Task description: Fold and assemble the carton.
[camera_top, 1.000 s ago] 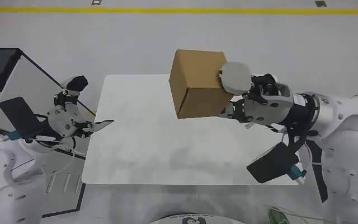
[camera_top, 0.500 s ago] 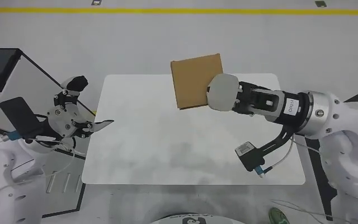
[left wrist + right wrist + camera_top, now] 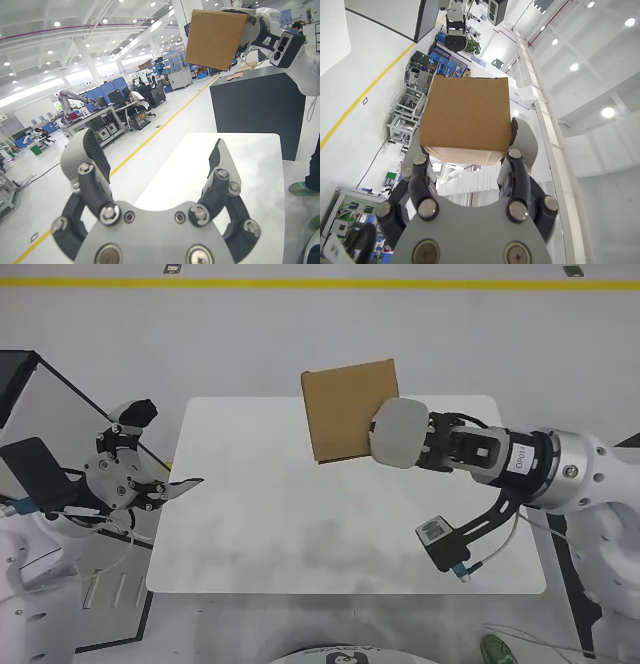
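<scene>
One carton [image 3: 350, 411] is in play, folded into a box by the look of it, and your right gripper [image 3: 465, 147] clamps it at one end, up in the air over the far edge of the table [image 3: 260, 544]. Your left gripper [image 3: 153, 143] sits off the table's left side, jaws spread and empty. Folding looks nearly done — next you likely need to set the carton down squarely and check for any loose flap.

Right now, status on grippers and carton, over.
Right gripper shut on carton, held in air over table's far edge. Left gripper open, off table's left side. Nothing seen in the way.
</scene>
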Robot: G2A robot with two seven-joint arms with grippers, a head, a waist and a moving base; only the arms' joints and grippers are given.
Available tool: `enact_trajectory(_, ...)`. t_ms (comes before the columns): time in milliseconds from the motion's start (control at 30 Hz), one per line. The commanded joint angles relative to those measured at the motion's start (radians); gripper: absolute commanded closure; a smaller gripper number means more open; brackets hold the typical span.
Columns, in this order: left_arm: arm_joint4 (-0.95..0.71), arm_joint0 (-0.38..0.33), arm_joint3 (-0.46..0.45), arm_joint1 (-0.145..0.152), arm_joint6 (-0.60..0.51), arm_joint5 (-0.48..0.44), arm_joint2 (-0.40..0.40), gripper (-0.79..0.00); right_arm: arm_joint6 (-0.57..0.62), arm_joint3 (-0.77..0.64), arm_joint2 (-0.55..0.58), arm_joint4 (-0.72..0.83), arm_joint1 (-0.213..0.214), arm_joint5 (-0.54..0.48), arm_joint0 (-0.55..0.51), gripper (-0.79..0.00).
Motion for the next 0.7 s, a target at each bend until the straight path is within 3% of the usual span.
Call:
enact_trajectory(0,0.0,0.0,0.0,0.0,0.0,0.0,0.0,-0.785,-0.037,0.0,-0.002,-0.059,0.004,0.066,0.007,0.0)
enact_trajectory(300,0.0,0.0,0.0,0.0,0.0,0.0,0.0,-0.785,-0.069,0.0,-0.005,-0.136,0.01,0.244,0.029,0.0)
enact_trajectory(667,0.0,0.0,0.0,0.0,0.0,0.0,0.0,-0.785,-0.079,0.0,-0.054,-0.177,0.013,0.277,0.081,0.0)
